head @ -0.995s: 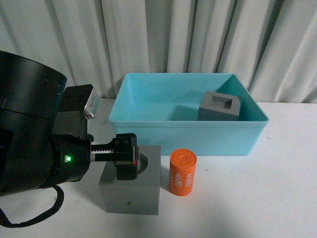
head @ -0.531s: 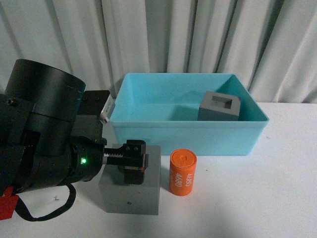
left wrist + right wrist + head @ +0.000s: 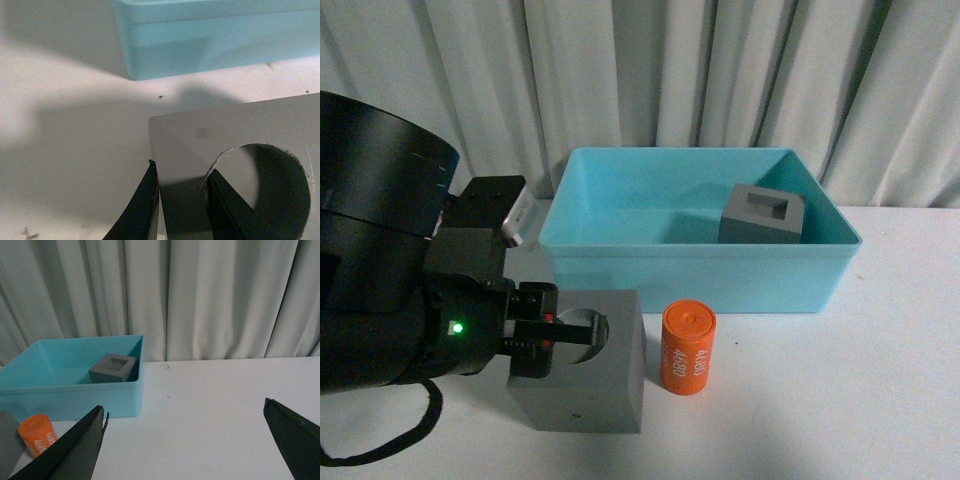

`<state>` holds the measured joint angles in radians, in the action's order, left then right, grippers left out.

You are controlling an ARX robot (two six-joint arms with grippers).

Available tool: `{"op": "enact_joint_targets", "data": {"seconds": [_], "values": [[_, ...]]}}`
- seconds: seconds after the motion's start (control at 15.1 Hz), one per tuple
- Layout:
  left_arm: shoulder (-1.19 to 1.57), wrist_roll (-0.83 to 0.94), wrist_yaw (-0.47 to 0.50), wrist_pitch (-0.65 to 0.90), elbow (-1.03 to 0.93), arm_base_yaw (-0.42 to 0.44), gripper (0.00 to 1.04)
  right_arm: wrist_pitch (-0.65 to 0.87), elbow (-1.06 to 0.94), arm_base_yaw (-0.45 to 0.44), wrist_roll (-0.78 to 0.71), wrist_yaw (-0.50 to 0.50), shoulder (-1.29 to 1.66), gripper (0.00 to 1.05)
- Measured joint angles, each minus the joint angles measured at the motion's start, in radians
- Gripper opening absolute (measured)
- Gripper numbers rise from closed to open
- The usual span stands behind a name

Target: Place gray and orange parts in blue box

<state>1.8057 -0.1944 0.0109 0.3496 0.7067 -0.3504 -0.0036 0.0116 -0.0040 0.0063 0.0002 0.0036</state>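
Note:
The gray cube with the round recess (image 3: 600, 385) stands on the white table in front of the blue box (image 3: 700, 262). My left gripper (image 3: 548, 338) is shut on its left wall, one finger outside and one inside the recess; the left wrist view shows this grip (image 3: 182, 167) on the cube (image 3: 225, 130). The orange cylinder (image 3: 688, 348) stands upright just right of that cube. The gray cube with the square recess (image 3: 762, 215) sits inside the box at its back right. My right gripper (image 3: 185, 406) hangs open over bare table, right of the box (image 3: 70, 390).
White curtains (image 3: 720, 70) close off the back behind the box. The left arm's black body (image 3: 380, 270) fills the left of the front view. The right wrist view shows the orange cylinder (image 3: 37, 432) and the boxed cube (image 3: 114, 368). White table (image 3: 840, 400) extends to the right.
My left gripper's fingers have slid left across the cube's top to its left wall, uncovering the round recess. The cube has shifted slightly left. The cylinder and box are unmoved.

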Motion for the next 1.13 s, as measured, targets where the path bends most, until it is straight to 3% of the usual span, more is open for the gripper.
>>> {"op": "enact_joint_targets", "data": {"seconds": [0.33,0.53,1.13], "values": [[-0.258,-0.039,0.008,-0.129,-0.046,0.092,0.22,0.0,0.0,0.0,0.0,0.0,0.0,0.98],[-0.389,-0.068,0.009,-0.189,0.039,0.112,0.22,0.0,0.0,0.0,0.0,0.0,0.0,0.98],[-0.022,-0.011,0.039,-0.131,0.412,0.031,0.22,0.0,0.0,0.0,0.0,0.0,0.0,0.98]]}}
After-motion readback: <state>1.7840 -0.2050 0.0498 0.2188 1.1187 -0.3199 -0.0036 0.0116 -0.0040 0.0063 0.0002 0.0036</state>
